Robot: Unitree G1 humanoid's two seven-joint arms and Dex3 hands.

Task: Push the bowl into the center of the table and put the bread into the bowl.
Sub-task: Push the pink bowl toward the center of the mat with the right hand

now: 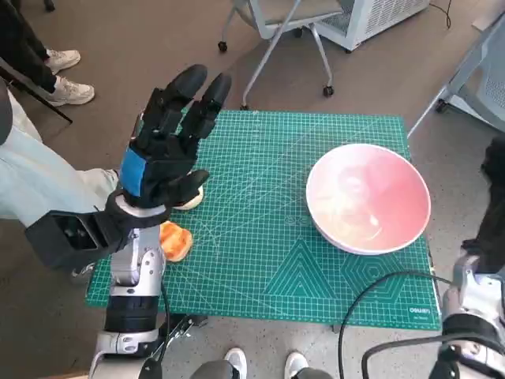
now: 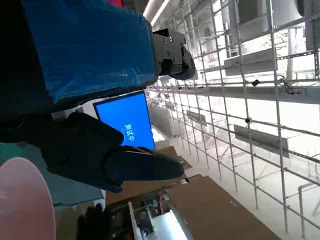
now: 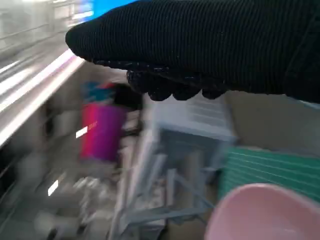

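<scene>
1. The step in hand, as I judge it, is the push: the wide, shallow pink bowl (image 1: 368, 197) sits on the right side of the green gridded cutting mat (image 1: 260, 260), close to its right edge, and not yet at the centre.
2. To do it well, the right hand in its black knitted glove (image 3: 210, 45) should come down outside the bowl's right wall, press low on the wall so the bowl does not tip, and slide it leftward in one slow stroke.
3. That hand is raised off to the right of the bowl, apart from it; I cannot tell whether its fingers are spread or curled.
4. The left hand (image 1: 170, 146), black with blue tape, is raised over the mat's left part, fingers spread, holding nothing.
5. The orange-brown bread (image 1: 175, 241) lies just beneath and behind that hand, near the mat's left edge, untouched and well apart from the bowl.
</scene>
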